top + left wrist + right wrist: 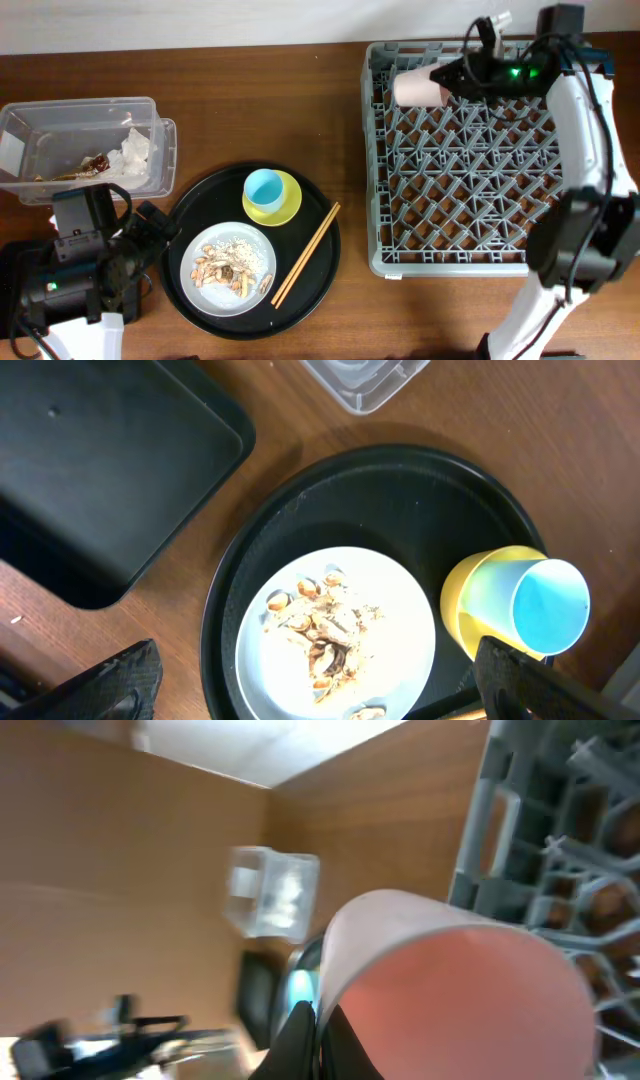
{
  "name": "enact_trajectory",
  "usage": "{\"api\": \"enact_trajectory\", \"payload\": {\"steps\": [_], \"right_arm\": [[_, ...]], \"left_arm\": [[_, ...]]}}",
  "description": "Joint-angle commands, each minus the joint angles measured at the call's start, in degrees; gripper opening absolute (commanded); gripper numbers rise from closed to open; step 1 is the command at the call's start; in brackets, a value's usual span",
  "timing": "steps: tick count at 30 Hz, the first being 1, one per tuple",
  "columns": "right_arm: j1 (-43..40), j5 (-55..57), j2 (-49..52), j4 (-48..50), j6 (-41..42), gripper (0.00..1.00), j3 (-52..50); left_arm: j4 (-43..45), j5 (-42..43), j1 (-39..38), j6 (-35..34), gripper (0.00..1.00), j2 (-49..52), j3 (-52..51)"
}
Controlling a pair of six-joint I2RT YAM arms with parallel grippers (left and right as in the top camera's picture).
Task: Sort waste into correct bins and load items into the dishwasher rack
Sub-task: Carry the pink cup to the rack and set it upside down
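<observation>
Pink is the colour of the pink cup [418, 88], and the right gripper [455, 78] is clamped on it. The cup lies on its side in the air, over the far corner of the dishwasher rack [470, 200], the corner nearest the bins. I think it is being carried to where it will be set down among the pegs. The right wrist view is blurry, but it looks like one finger pinches the cup by its rim, so the cup can be tipped mouth down.

The left gripper [325, 685] hangs over the round black tray [322, 285] with its fingers wide apart and nothing in them. It looks ready to pick something.

On that tray the light blue cup [263, 187] sits inside the small yellow bowl [288, 207]. Beside them is the white plate [260, 247] with food scraps [222, 268] on it. The two chopsticks [306, 254] lie next to the plate.

The clear tub [90, 108] already has a crumpled napkin [135, 152] and a brownish wrapper [95, 165] in it. The flat black tray [90, 470] is next to the round one and has nothing in it that I can see.

The scraps should come off the plate before the plate goes in the rack.
</observation>
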Motion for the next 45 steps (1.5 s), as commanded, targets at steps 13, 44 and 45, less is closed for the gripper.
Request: {"api": "enact_trajectory", "payload": {"steps": [13,44,45], "right_arm": [[-7.17,5.6,10.38,-13.09,0.48,0.15,0.37],[65.46,78.97,3.67,4.31,11.28,0.73,2.36],[66.07,80.46,5.14,4.52,11.28,0.71,2.36]], "left_arm": [[-0.07,0.24,0.31,0.07,0.99,-0.26,0.37],[-0.07,0.24,0.31,0.07,0.99,-0.26,0.37],[-0.07,0.24,0.31,0.07,0.99,-0.26,0.37]]}}
